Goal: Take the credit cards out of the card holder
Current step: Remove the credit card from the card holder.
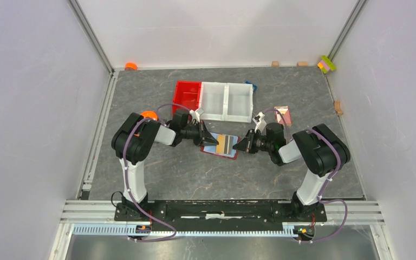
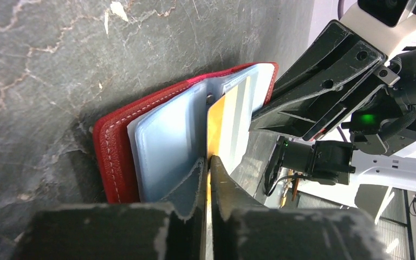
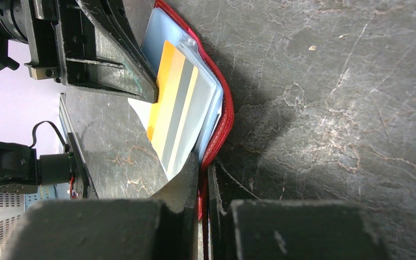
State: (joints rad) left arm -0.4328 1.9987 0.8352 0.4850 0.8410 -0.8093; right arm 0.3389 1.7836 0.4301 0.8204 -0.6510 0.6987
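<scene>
The dark red card holder (image 1: 219, 154) lies open on the grey table between my two arms. A tan-orange credit card (image 1: 223, 142) with a grey stripe sticks out of its clear sleeves. My left gripper (image 1: 214, 141) is shut on that card's edge, shown close in the left wrist view (image 2: 208, 160) with the card (image 2: 219, 124) beside the red cover (image 2: 114, 157). My right gripper (image 1: 238, 146) is shut on the holder's red edge (image 3: 225, 119), seen at its jaws (image 3: 203, 168). A pale grey-blue card or sleeve (image 2: 162, 146) lies inside. The black card is hidden.
A bright red bin (image 1: 187, 96) and two white bins (image 1: 226, 101) stand just behind the holder. A pink-and-white patterned card (image 1: 283, 114) lies at the right, an orange object (image 1: 149, 115) by the left arm. Small blocks (image 1: 326, 64) sit along the back wall.
</scene>
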